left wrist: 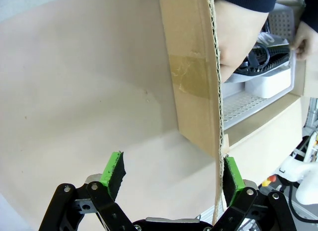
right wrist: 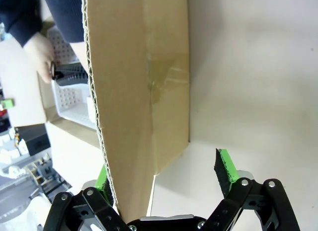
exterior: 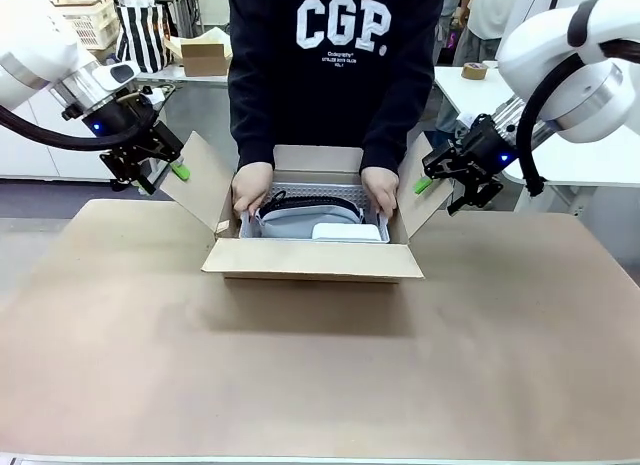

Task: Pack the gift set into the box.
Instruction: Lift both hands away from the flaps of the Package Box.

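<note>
**Pincers open astride the side flaps while hands seat the gift set**

Front view. Left pincer hangs spread at the left flap, and right pincer is likewise spread at the right flap. Neither grips anything. The box sits mid-worktop with its flaps up. One hand and the other hand of the person reach inside and hold the gift set. It is made up of the grey pouch with its black band, the white rounded piece in front, and the perforated basket that holds them.

Left wrist view. The flap's corrugated edge runs down between the fingers. It lies just beside one green pad, though I cannot tell whether they touch. The other pad stands well apart. Past the flap a hand holds the near rim of the basket, beside the pouch with the black band.

Right wrist view. Same picture mirrored: the flap stands between the fingers and hides most of one pad, while the other pad is clear of it. A hand works at the basket inside.

Risks, as I judge them:
- Folding either flap inward now would press card onto the person's hands.
- Each flap sits off-centre in its pincer, so closing could pinch only the edge, which may slip out or crease.
- Uneven pull from the two sides could slide or twist the light box on the worktop.
- The set looks to ride high, so the flaps may not close flat.
</note>
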Robot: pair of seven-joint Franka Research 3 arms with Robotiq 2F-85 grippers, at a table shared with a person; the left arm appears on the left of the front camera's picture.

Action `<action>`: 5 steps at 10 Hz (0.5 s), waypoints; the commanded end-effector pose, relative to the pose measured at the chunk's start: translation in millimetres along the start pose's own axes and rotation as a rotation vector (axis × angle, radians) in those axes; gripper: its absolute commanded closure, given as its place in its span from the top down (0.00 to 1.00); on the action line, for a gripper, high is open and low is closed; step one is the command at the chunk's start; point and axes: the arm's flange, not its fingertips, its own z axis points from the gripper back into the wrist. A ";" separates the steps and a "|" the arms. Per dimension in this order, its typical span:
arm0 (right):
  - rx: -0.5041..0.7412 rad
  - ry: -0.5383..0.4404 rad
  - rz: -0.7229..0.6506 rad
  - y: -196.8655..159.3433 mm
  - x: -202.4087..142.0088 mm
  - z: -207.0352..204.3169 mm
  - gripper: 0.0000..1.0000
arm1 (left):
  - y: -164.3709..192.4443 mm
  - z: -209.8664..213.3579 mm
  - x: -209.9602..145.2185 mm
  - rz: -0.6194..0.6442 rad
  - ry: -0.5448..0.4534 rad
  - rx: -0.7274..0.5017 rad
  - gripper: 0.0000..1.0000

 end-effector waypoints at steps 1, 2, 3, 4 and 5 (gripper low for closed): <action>-0.027 -0.008 -0.015 3.8 2.5 -0.1 1.00 | -1.8 0.9 -1.6 0.013 0.000 0.017 1.00; -0.027 -0.008 -0.015 3.8 2.5 -0.1 1.00 | -1.8 0.9 -1.6 0.013 0.000 0.017 1.00; -0.027 -0.008 -0.015 3.8 2.5 -0.1 1.00 | -1.8 0.9 -1.6 0.013 0.000 0.017 1.00; -0.027 -0.008 -0.015 3.8 2.5 -0.1 1.00 | -1.8 0.9 -1.6 0.013 0.000 0.017 1.00; -0.027 -0.008 -0.015 3.8 2.5 -0.1 1.00 | -1.8 0.9 -1.6 0.013 0.000 0.017 1.00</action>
